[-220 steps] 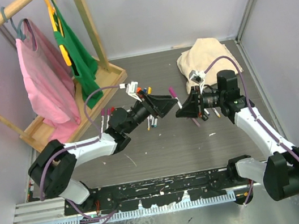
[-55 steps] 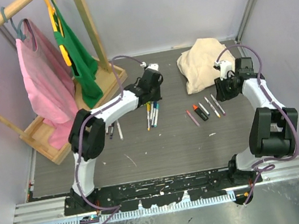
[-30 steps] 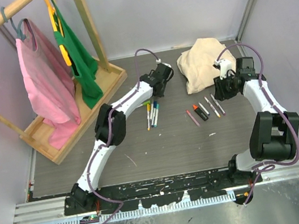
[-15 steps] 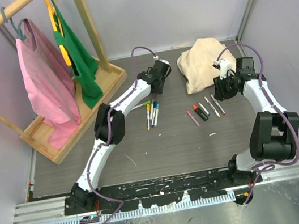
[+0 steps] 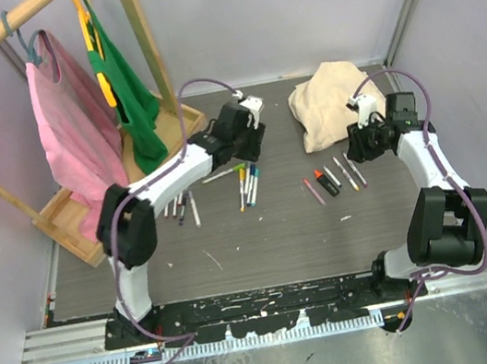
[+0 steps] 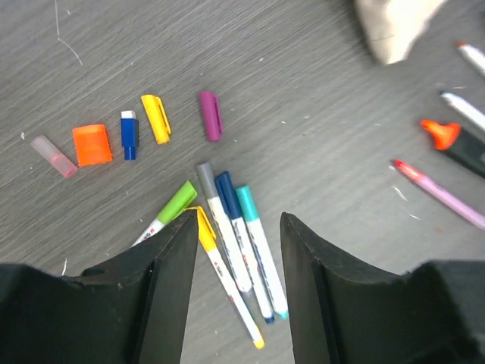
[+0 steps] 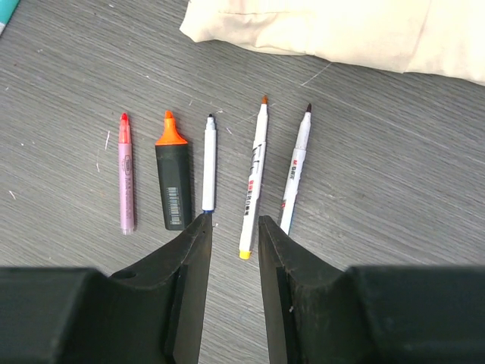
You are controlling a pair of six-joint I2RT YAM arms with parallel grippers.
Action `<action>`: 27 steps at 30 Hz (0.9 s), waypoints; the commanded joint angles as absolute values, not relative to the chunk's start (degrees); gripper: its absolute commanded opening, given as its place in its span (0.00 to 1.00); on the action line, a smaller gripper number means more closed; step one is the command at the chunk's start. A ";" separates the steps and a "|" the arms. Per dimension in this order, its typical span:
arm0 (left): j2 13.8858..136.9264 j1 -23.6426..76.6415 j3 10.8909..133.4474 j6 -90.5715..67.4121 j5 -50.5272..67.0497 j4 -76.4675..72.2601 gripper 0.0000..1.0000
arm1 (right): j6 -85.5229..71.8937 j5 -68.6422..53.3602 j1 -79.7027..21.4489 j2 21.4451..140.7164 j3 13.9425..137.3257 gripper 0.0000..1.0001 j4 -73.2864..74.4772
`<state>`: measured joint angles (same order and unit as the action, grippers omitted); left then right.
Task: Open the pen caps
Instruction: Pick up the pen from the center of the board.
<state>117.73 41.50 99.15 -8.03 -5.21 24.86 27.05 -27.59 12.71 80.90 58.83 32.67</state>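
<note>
— How is the left tool set?
— The left tool [image 6: 235, 292] is seen parted to a moderate gap. Nothing is gripped and nothing is touched. It hangs above the counter [image 6: 318, 106], over a fan of capped pens [image 6: 242, 258].

— And the right tool?
— The right tool [image 7: 232, 262] is parted only narrowly, and nothing is held between its fingers. It hovers clear of the counter, above a row of bare-tipped pens: a pink pen [image 7: 126, 182], a black highlighter [image 7: 174, 189] with an orange tip, and three white pens [image 7: 209, 163]. They are laid side by side, with their tips pointed toward a beige cloth [image 7: 341, 30].

— Where are the caps found?
— Five loose caps are laid in a row on the counter beyond the left tool, each apart from the next: a pink cap [image 6: 53, 155], an orange cap [image 6: 92, 144], a blue cap [image 6: 129, 135], a yellow cap [image 6: 155, 118] and a purple cap [image 6: 210, 115]. Five more are seen fitted on the fanned pens, in green [image 6: 176, 202], yellow, grey, blue and teal.

— Is any cap touched by either tool?
— None is touched.
</note>
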 commanded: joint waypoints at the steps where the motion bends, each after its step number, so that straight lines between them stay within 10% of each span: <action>1: 105.38 41.60 85.73 -7.58 -0.56 8.32 0.49 | 28.49 -30.70 12.63 78.19 58.81 0.37 32.50; 11: 93.63 41.46 60.85 -13.78 -2.83 -3.20 0.52 | 29.16 -32.96 12.72 77.39 58.64 0.37 32.85; 27: 101.17 41.56 63.05 -21.31 -4.31 3.48 0.47 | 29.33 -33.31 12.68 77.53 58.66 0.37 33.06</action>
